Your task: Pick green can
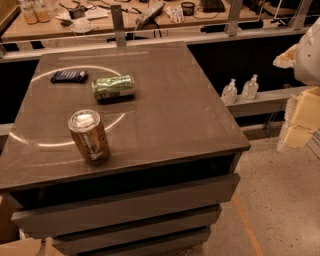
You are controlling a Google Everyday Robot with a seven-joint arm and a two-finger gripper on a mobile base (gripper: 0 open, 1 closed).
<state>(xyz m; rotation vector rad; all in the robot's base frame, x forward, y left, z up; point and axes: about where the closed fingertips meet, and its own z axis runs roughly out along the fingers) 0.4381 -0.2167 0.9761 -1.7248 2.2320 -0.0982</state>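
The green can (113, 87) lies on its side on the dark table top (170, 105), towards the back left. It is shiny green with pale markings and silver ends. My gripper (301, 117) shows as pale cream parts at the right edge of the view. It is off the table, well to the right of the can and apart from it. Nothing is seen in it.
A brown-gold can with a silver top (89, 135) stands upright near the table's front left. A dark blue packet (69, 76) lies behind and left of the green can. Two small clear bottles (240, 90) stand on a ledge to the right. A cluttered desk (125, 15) runs behind.
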